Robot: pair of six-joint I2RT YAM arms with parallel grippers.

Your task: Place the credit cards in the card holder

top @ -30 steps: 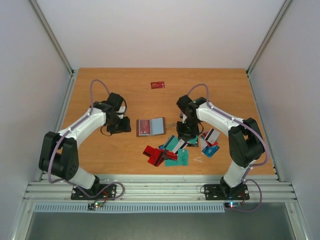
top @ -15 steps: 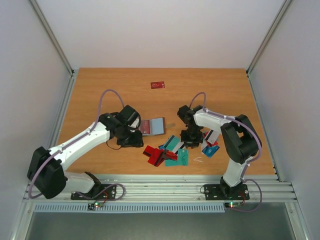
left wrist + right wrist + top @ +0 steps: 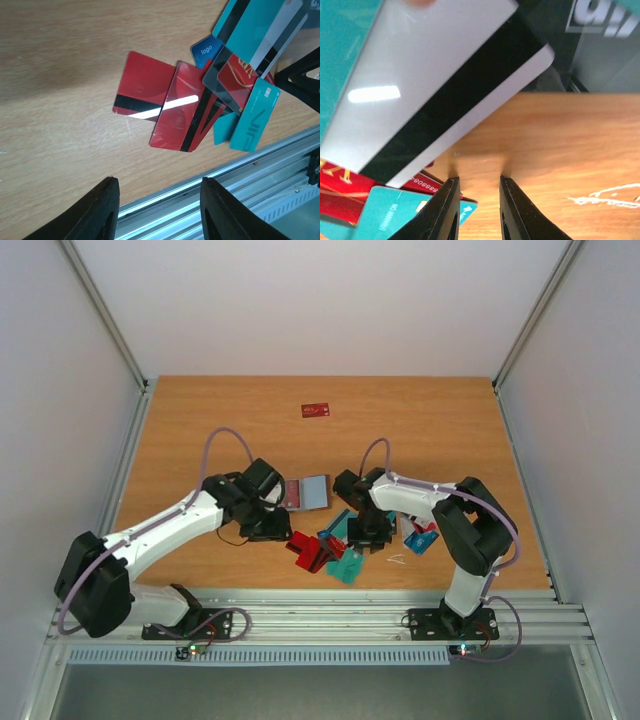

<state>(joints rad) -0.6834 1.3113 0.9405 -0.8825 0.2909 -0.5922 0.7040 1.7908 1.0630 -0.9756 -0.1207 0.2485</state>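
Observation:
The card holder (image 3: 306,493) lies open in mid-table, one half reddish-brown and the other pale blue. A heap of credit cards (image 3: 330,545) in red, teal and blue lies in front of it. My left gripper (image 3: 272,528) (image 3: 157,182) hangs open and empty just left of the heap, near two red striped cards (image 3: 170,107). My right gripper (image 3: 368,537) (image 3: 478,180) stands on the heap's right side. Its fingers are a narrow gap apart with wood and a teal card's corner between them. A white card with a black stripe (image 3: 435,85) lies just ahead of them, resting on a teal card.
A lone red card (image 3: 315,410) lies far back on the table. More cards (image 3: 422,536) sit right of the right gripper, with a small white scrap (image 3: 397,560) near them. The aluminium rail (image 3: 225,175) runs along the near table edge.
My left arm has swung right and nearer, from beside the card holder toward the heap. My right gripper has come down and nearer onto the heap, its jaws have narrowed, and some teal cards have shifted.

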